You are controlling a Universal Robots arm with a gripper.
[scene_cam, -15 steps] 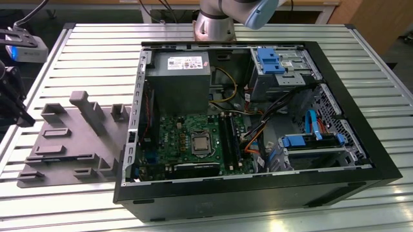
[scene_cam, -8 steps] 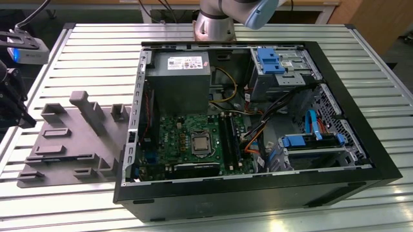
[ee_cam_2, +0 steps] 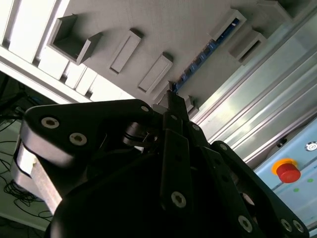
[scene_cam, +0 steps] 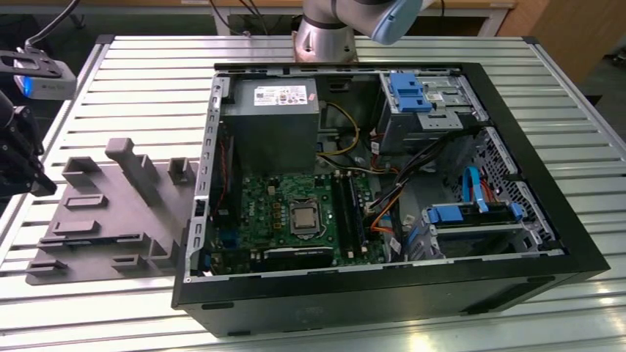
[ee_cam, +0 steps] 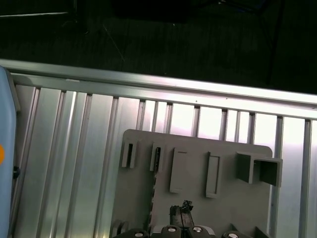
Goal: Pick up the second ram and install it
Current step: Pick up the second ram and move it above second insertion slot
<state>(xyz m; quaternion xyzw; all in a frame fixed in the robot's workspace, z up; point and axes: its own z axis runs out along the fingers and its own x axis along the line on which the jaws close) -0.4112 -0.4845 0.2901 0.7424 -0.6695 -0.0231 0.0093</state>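
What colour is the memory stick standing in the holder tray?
Dark blue. The second ram shows best in the second wrist view.

The second ram [ee_cam_2: 203,58] sits in the holder tray [scene_cam: 117,220], at the exterior view's left of the case [scene_cam: 391,297].

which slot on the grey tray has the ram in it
The long slot ahead of the tool: the second ram stands on edge in it, blue showing; other pockets of the holder tray show plain grey.
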